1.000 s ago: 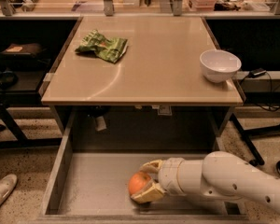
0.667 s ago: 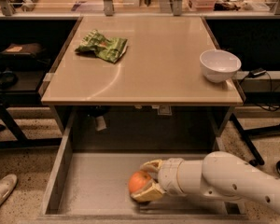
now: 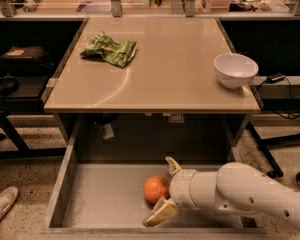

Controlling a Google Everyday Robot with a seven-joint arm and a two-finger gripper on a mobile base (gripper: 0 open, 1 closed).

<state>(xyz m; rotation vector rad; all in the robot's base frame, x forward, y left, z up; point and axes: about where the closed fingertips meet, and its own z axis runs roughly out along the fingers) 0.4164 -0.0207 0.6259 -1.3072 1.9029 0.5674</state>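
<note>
An orange rests on the floor of the open drawer under the table. My gripper reaches in from the right on a white arm and stands open. One tan finger sits behind the orange and the other in front of it, both spread wider than the fruit. The orange lies in the gap between them, not squeezed.
On the tan tabletop lie a crumpled green chip bag at the back left and a white bowl at the right edge. The drawer's walls enclose the gripper. A shoe shows on the floor at left.
The fingers, earlier close around the orange, have spread apart. The orange now sits free on the drawer floor, slightly further back.
</note>
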